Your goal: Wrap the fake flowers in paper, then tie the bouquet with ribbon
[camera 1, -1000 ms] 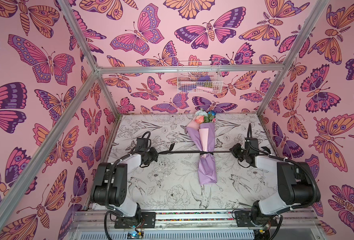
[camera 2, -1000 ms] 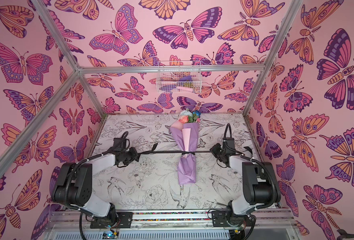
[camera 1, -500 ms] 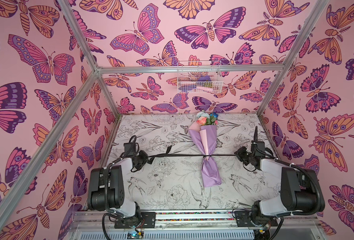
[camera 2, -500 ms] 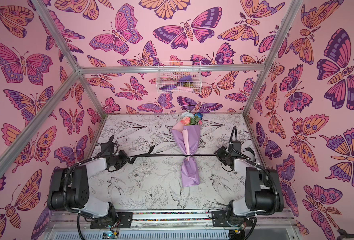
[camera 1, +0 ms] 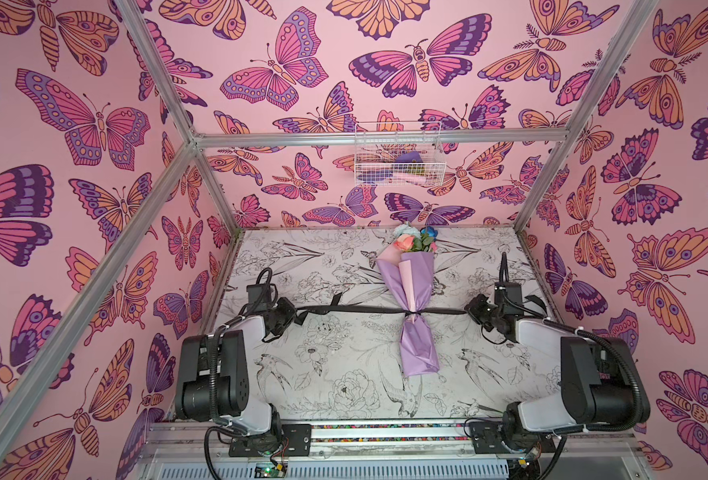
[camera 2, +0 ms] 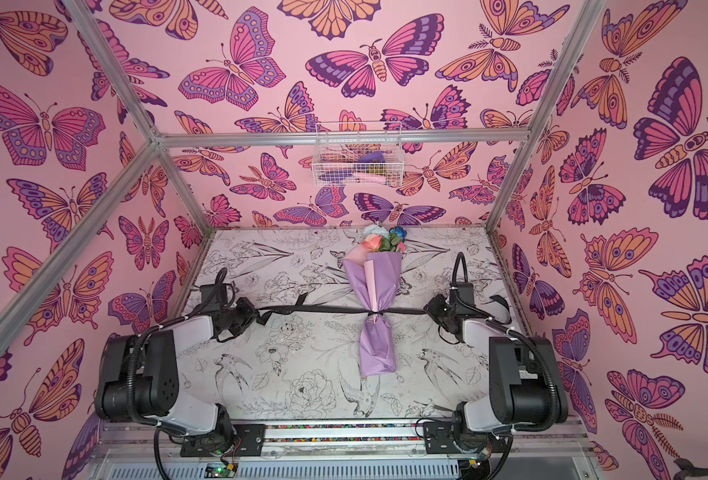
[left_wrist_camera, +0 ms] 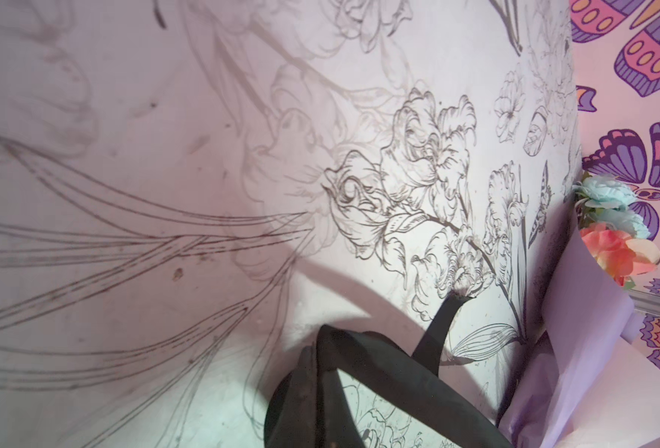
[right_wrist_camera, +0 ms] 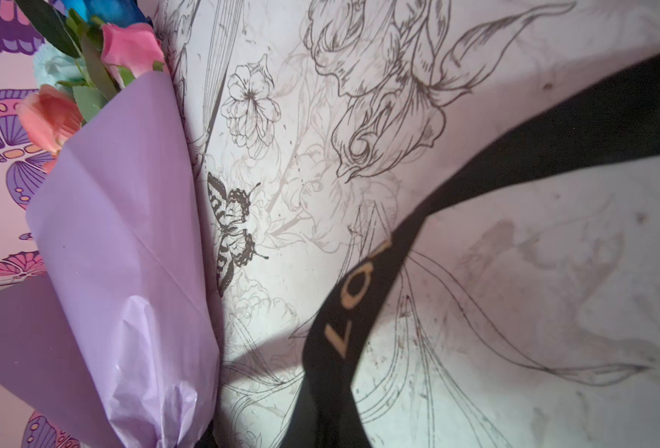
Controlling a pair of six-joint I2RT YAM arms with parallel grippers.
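the bouquet of fake flowers (camera 1: 412,286), laid on the table (camera 1: 344,374), is cinched at its waist by the black ribbon (camera 1: 356,308), each end held taut in a clamped-shut hand (left hand (camera 1: 293,316), right hand (camera 1: 472,311)); a first knot is judged drawn, a securing bow left undone.

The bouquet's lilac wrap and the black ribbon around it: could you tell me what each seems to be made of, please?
The lilac wrap looks like thin matte paper, perhaps tissue-like: it holds sharp fold lines and crumples finely where it is cinched. The black ribbon looks like flat woven fabric, possibly satin or grosgrain, with a slight sheen, limp curves and gold printed letters.
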